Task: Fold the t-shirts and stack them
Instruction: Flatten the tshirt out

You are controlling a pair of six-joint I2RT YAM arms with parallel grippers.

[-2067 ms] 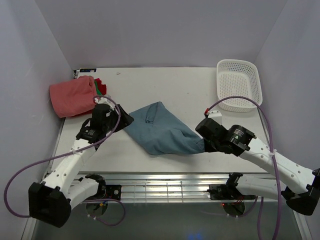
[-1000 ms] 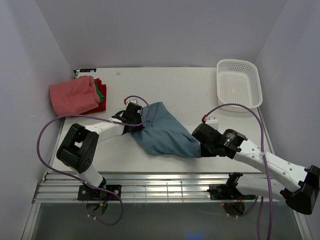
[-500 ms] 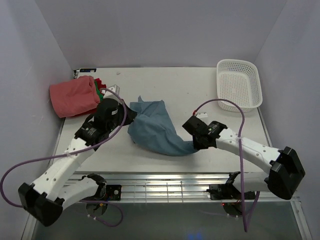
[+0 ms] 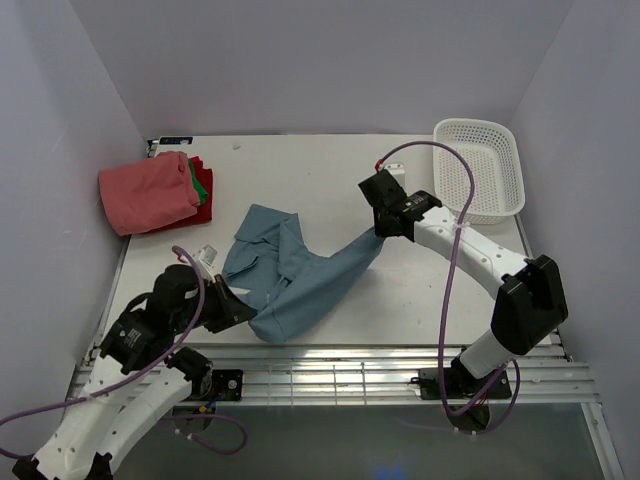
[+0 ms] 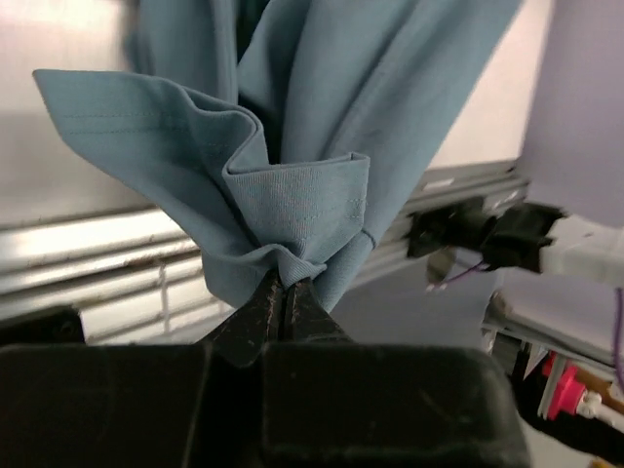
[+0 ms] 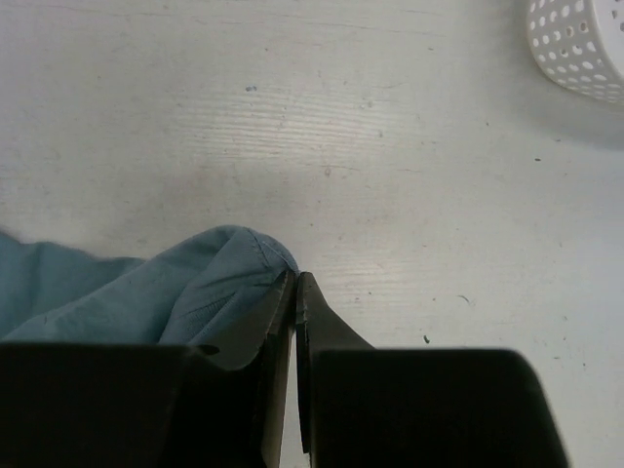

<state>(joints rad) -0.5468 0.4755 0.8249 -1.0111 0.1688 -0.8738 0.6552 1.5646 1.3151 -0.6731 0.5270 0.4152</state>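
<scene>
The teal-blue t-shirt (image 4: 300,275) is stretched in a loose diagonal band across the table between both arms. My left gripper (image 4: 238,312) is near the table's front edge, shut on a bunched fold of the shirt (image 5: 292,210), its fingertips (image 5: 284,289) pressed together on the cloth. My right gripper (image 4: 383,230) is farther back, right of centre, shut on the shirt's other end (image 6: 210,288) well above the tabletop. Its tips (image 6: 294,280) pinch the hem. A folded stack of salmon-pink (image 4: 148,190), green (image 4: 204,184) and red (image 4: 201,211) t-shirts lies at the back left.
A white mesh basket (image 4: 479,168) stands at the back right, its corner (image 6: 580,44) showing in the right wrist view. The metal rail (image 4: 330,365) runs along the front edge, right below the left gripper. Purple cables loop around both arms. Walls close in on three sides.
The left gripper closed on the shirt and pulled it toward the front edge. The right gripper carried the other end back toward the basket, drawing the shirt out long.
</scene>
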